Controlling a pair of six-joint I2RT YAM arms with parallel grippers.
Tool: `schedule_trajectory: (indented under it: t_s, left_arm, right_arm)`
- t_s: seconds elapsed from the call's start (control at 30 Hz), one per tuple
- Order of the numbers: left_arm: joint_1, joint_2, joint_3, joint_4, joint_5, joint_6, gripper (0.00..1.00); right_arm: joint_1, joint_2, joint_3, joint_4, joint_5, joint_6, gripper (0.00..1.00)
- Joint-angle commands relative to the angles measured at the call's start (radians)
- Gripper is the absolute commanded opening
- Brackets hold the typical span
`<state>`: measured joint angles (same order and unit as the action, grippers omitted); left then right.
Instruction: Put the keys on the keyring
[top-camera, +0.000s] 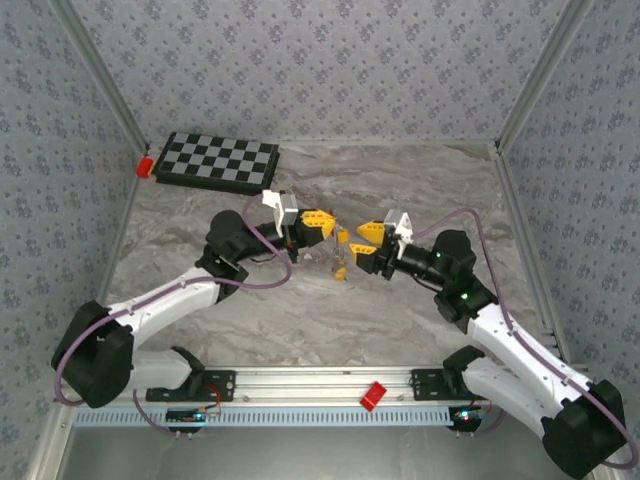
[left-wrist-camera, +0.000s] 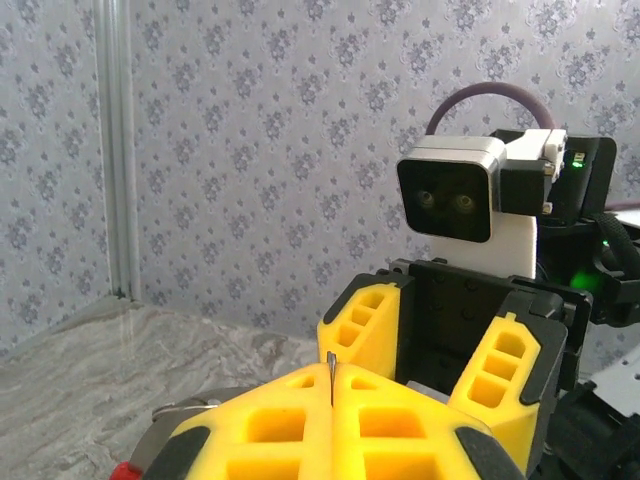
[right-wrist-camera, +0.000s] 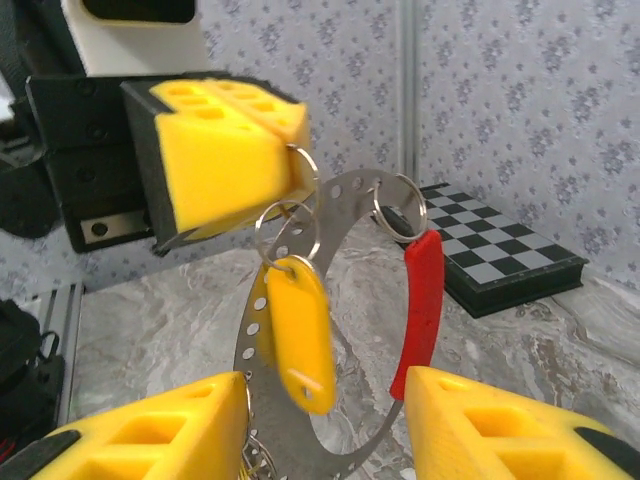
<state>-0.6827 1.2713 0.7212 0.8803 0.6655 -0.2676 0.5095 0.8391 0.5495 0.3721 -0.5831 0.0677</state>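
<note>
Above the middle of the marbled tabletop the two arms meet tip to tip. The left gripper is clenched on the keyring, its yellow fingers pressed together over the top of the perforated metal band, so the loop hangs in the air below them. A red sleeve covers the arc on the ring's far side. One key with a yellow plastic head dangles from a small split ring threaded on the band; a second small ring sits near the top of the red sleeve. The right gripper faces the left one, released, with its fingers spread to either side of the ring's lower part; whether they touch it cannot be told. A chessboard lies at the far left, a red block just beside its left end, and another red block rests on the near rail.
</note>
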Motion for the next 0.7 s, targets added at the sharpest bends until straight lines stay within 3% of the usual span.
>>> schedule_trajectory:
  t_s: [0.0, 0.47, 0.67]
  left_arm:
    - [-0.002, 0.015, -0.004, 0.105, -0.036, -0.008, 0.00]
    - [-0.019, 0.100, 0.088, 0.124, -0.078, -0.047, 0.00]
    - [-0.026, 0.141, 0.106, 0.194, -0.079, -0.073, 0.00]
  right_arm:
    - [-0.016, -0.016, -0.014, 0.058, 0.020, 0.069, 0.47]
    - [-0.084, -0.063, -0.043, 0.080, 0.092, 0.197, 0.45]
    - [-0.129, -0.091, -0.022, 0.080, 0.068, 0.253, 0.45]
